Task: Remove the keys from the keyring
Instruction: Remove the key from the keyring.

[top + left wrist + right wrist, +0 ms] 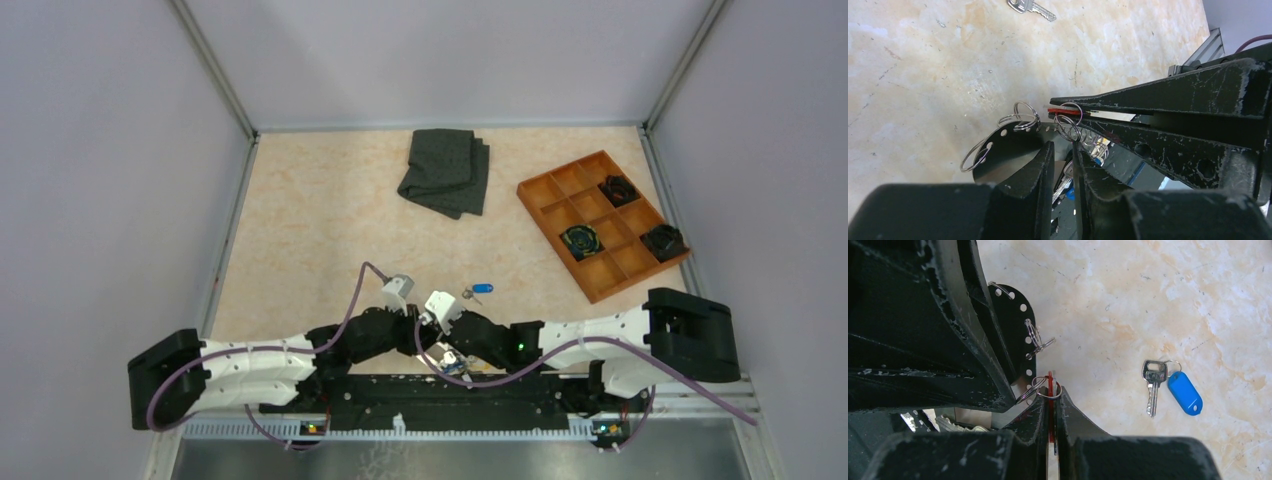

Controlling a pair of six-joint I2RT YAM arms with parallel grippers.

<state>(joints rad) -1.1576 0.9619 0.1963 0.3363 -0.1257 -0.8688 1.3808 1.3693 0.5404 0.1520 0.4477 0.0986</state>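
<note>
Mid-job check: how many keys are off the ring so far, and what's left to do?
Done: one silver key with a blue tag lies free on the table. In hand: the right gripper is shut on a red tag whose split ring sits at the perforated keyring plate, which the left gripper appears to hold. Left: that red tag, plus other rings on the plate.
</note>
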